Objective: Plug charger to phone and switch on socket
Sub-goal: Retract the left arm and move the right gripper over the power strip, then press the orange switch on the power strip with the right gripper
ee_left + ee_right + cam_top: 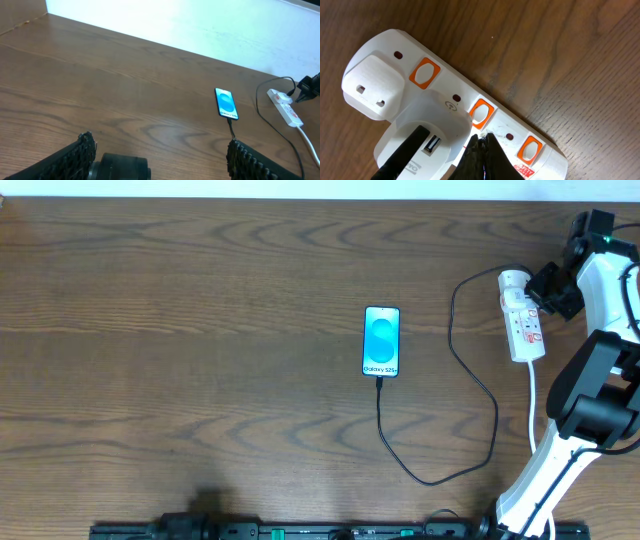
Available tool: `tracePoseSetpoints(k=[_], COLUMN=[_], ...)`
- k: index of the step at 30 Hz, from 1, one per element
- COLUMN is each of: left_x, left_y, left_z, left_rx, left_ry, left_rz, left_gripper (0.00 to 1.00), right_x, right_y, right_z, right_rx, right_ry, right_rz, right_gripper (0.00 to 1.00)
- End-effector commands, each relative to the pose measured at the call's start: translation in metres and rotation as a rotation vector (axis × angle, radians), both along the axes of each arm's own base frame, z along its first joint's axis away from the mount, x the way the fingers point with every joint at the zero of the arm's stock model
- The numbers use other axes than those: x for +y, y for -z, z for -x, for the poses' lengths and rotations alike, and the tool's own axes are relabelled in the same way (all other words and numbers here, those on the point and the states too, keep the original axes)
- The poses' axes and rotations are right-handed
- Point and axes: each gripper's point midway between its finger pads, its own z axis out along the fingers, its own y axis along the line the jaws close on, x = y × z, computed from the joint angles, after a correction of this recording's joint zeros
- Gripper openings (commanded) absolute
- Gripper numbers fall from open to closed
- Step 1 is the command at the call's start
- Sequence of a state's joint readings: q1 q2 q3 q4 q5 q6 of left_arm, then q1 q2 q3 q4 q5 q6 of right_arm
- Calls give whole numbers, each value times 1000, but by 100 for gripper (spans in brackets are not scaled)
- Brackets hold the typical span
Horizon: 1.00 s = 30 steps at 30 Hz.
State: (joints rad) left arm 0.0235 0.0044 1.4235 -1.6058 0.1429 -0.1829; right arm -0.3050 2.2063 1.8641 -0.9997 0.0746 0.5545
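Note:
The phone (381, 341) lies flat mid-table with its blue-teal screen lit. It also shows in the left wrist view (226, 103). The black charger cable (470, 385) runs from the phone's near end in a loop to the socket. The socket (523, 319) is a white power strip at the right, with orange switches (479, 113) and a white adapter (427, 135) plugged in. My right gripper (481, 137) is shut, its tips touching the strip right below the middle orange switch. My left gripper (160, 152) is open and empty over bare table at the near left.
The strip's white cord (532, 402) runs toward the near edge beside my right arm's base (560, 470). A white wall (200, 25) borders the table's far side. A black rail (300, 531) lies along the near edge.

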Motion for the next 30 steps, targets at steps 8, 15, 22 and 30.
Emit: tracePoseSetpoints(k=[8,15,22,30], left_x=[2,2,2,2], left_y=[3,3,3,3], left_z=[1,1,1,1], left_rx=[11,12,12,12], left_ry=[-5,-5,-5,-5], left_rz=[-8,-8,-8,-8], left_gripper=[85,85,85,85], right_x=[-10,-11,-10,1], right_y=[-1,12,16,52], right_z=[-3,-2,0,12], right_rx=[-18,-20,-14,8], right_ry=[8,9,8,-3], right_rz=[11,17,16,-8], right_gripper=[1,1,1,1])
